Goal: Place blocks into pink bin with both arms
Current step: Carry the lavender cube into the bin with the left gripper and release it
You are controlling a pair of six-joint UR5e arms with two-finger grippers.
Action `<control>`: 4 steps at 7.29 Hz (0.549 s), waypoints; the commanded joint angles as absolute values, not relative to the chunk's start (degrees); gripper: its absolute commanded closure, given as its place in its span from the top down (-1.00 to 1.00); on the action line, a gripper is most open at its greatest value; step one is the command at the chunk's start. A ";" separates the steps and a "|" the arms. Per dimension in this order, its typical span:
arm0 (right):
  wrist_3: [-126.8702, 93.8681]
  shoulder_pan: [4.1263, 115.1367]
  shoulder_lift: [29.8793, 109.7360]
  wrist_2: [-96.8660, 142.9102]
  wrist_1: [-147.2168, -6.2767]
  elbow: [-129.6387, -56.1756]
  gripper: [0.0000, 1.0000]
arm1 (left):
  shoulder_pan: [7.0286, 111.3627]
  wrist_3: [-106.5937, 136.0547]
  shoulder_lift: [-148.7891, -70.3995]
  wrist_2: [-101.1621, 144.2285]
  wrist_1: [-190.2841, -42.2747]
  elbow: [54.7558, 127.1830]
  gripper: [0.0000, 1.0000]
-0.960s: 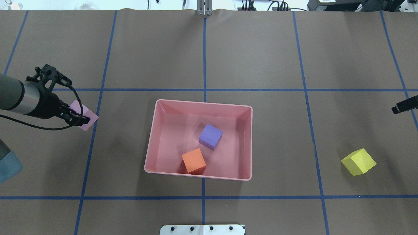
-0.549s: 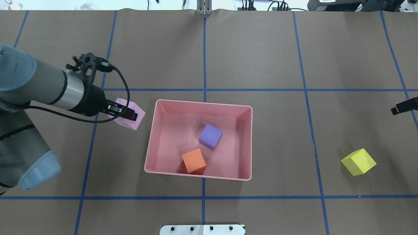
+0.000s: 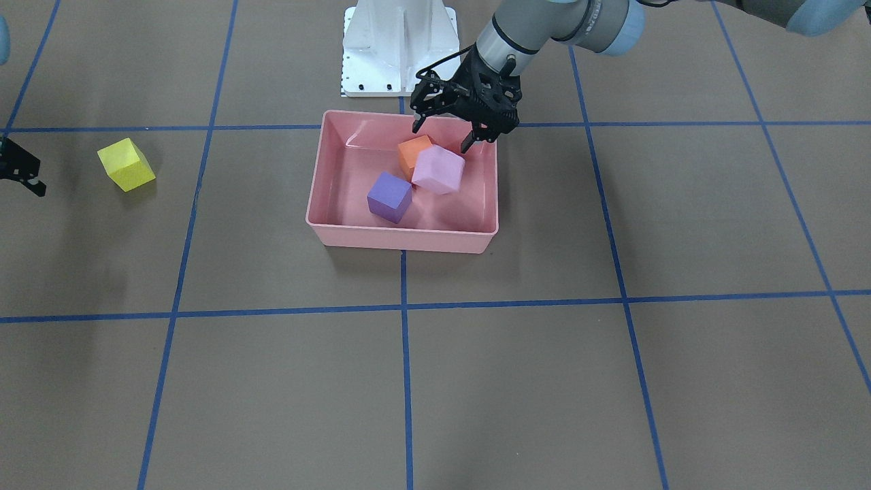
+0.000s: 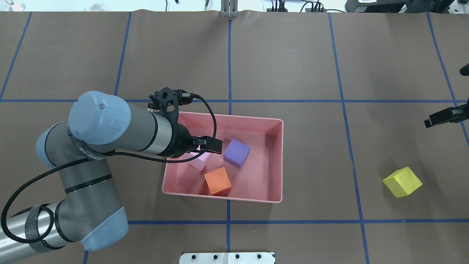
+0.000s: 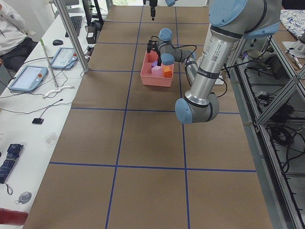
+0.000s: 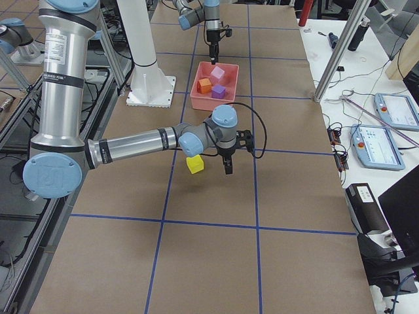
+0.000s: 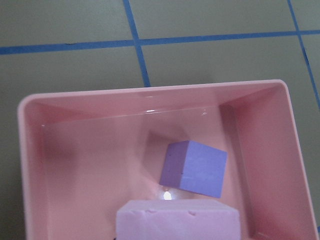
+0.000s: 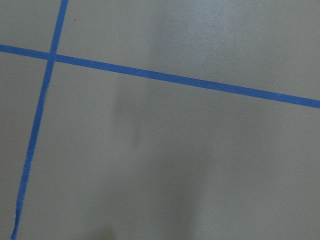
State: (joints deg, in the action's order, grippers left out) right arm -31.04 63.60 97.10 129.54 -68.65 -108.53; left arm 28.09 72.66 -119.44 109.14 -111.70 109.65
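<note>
The pink bin (image 4: 278, 161) sits mid-table and holds the purple block and the orange block. The pink block is falling, tilted, near the orange one, just under my left gripper (image 3: 442, 136). That gripper is open and empty above the bin's left part. The left wrist view shows the pink block (image 7: 177, 220) below the purple one (image 7: 194, 169). The yellow block (image 4: 402, 182) lies on the table at the right. My right gripper (image 6: 229, 160) hovers open beyond it, one finger (image 4: 436, 119) showing at the edge.
The white pedestal base (image 3: 400, 47) stands just behind the bin on the robot's side. Blue tape lines grid the brown table (image 4: 293, 55). The left arm's elbow (image 4: 99, 117) hangs over the table left of the bin.
My left arm carried the pink block rightward from the table over the bin, then opened; the block is now dropping into the bin. My right gripper shifted slightly left.
</note>
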 commanded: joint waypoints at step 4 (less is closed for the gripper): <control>-41.65 47.05 104.58 119.03 -58.01 -113.99 1.00 | 27.60 73.74 -119.62 108.11 -111.80 109.25 1.00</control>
